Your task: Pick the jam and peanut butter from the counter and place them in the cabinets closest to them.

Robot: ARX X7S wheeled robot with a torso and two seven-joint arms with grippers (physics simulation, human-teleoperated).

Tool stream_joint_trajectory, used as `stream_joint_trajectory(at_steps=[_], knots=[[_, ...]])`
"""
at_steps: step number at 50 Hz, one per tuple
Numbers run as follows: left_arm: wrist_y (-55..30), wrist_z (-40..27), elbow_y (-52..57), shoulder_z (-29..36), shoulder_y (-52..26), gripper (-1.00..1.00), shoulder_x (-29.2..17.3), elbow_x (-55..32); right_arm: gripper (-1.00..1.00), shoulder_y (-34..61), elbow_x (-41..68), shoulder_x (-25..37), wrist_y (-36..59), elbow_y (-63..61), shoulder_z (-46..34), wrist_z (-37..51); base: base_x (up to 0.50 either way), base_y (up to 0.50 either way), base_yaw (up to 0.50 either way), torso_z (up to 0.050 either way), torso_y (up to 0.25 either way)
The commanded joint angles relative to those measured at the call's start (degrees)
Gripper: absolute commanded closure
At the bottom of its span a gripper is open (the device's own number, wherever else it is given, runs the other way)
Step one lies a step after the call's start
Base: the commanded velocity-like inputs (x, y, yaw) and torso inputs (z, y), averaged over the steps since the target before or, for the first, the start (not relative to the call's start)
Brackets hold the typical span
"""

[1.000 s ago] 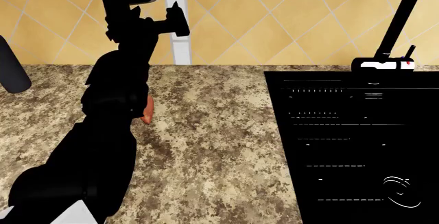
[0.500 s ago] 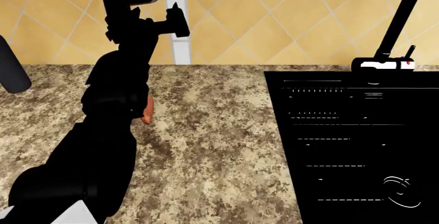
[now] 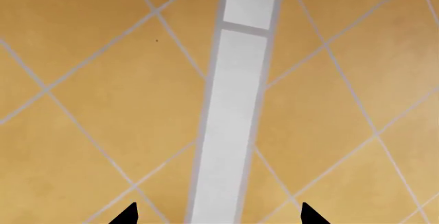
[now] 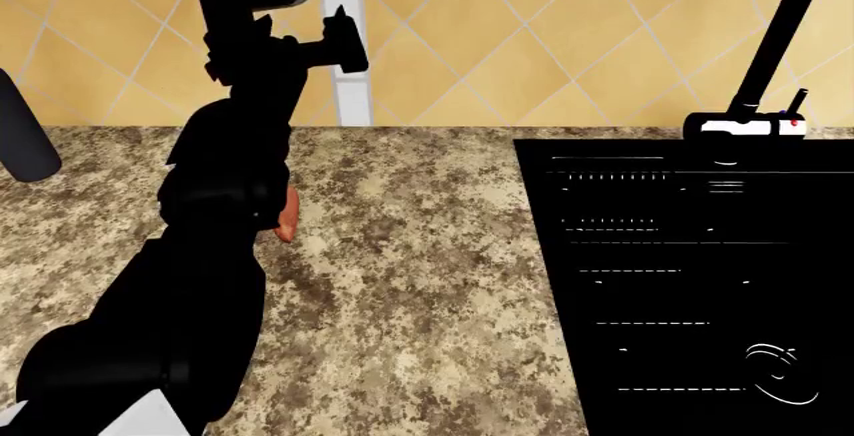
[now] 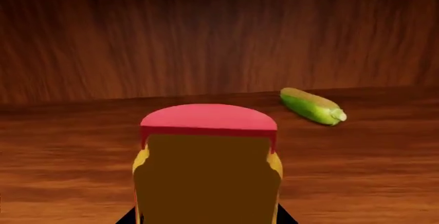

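Observation:
The peanut butter (image 5: 205, 167), a yellow-tan jar with a wide red lid, stands upright on a wooden cabinet shelf (image 5: 61, 147). My right gripper (image 5: 205, 220) is shut on it, a black fingertip against each side. That gripper is out of the head view. My left gripper (image 4: 344, 41) is raised above the counter (image 4: 400, 256), close to the tiled wall. It is open, and only wall shows between its fingertips (image 3: 129, 215). The jam is not in view.
A green, corn-like object (image 5: 312, 106) lies further back on the shelf near the cabinet's back wall. A black sink (image 4: 681, 276) with a faucet (image 4: 767, 66) fills the counter's right side. A dark cylinder (image 4: 24, 126) stands at far left. An orange object (image 4: 284, 216) peeks from behind my left arm.

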Motion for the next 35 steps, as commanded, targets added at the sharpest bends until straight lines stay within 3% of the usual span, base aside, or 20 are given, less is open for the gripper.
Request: stream_joint_trajectory(at_steps=[1, 3, 4, 20, 30, 35], knots=[[0.0, -0.09, 0.0, -0.41, 0.01, -1.0, -0.02, 0.3, 1.0, -8.62, -2.63, 2.25, 0.7, 4.16, -5.61, -2.86, 0.0, 0.0, 0.0, 0.0, 0.0], [-0.02, -0.16, 0.0, -0.44, -0.06, -1.0, 0.0, 0.3, 1.0, -10.1, -2.41, 2.74, 0.48, 2.92, -6.11, -2.31, 0.01, 0.0, 0.0, 0.0, 0.0], [-0.03, -0.27, 0.0, -0.4, -0.08, -1.0, 0.0, 0.3, -1.0, -10.17, -3.12, 2.92, 0.47, 2.4, -6.54, -3.27, 0.0, 0.0, 0.0, 0.0, 0.0], [0.26, -0.07, 0.0, -0.39, 0.09, -1.0, -0.02, 0.57, -1.0, -7.34, -5.07, 2.79, -1.26, 1.23, -9.3, -7.44, 0.0, 0.0, 0.0, 0.0, 0.0], [0.23, 0.05, 0.0, -0.27, 0.06, -1.0, -0.02, 0.58, -1.0, -0.57, -10.59, 1.56, -2.26, 1.82, -11.86, -14.14, 0.0, 0.0, 0.0, 0.0, 0.0], [0.19, 0.08, 0.0, -0.29, 0.06, -1.0, -0.02, 0.62, -1.0, 0.02, -17.25, -0.7, 1.8, 1.23, -4.54, -14.37, 0.0, 0.0, 0.0, 0.0, 0.0]])
